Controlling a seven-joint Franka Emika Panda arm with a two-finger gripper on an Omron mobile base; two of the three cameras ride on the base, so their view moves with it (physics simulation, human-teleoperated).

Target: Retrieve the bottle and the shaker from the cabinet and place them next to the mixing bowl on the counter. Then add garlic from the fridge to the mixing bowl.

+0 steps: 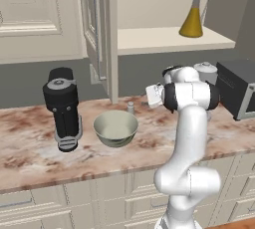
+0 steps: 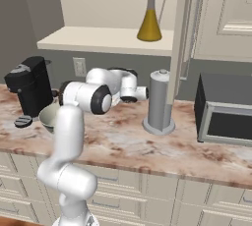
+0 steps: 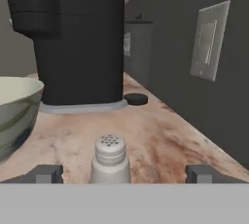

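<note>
Hand spread wide, shaker upright between fingertips, seemingly untouched; mixing bowl beside

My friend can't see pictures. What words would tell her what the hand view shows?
A small white shaker with a holed lid stands on the marble counter between the open gripper's two dark fingertips, apart from both. A pale mixing bowl sits at left, a black coffee machine behind, and a wall outlet at right.
</note>
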